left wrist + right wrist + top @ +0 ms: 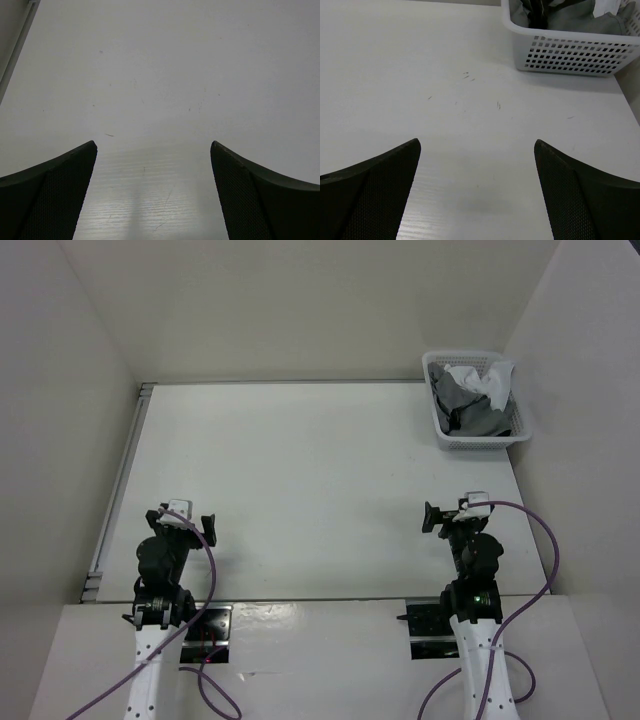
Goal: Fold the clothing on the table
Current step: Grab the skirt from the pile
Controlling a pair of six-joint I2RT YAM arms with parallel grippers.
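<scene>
Left wrist view: left tool (152, 145) has its fingers spread wide apart, nothing between them, white surface (165, 75) just below. Right tool (477, 142) is spread the same way, also gripping nothing, over the same surface. Both sit near the front edge, well apart. White basket (570, 50) stands at the far right corner by the wall. Grey clothing (570, 17) lies bunched inside it beside a white garment (485, 380); pleats can't be made out.
</scene>
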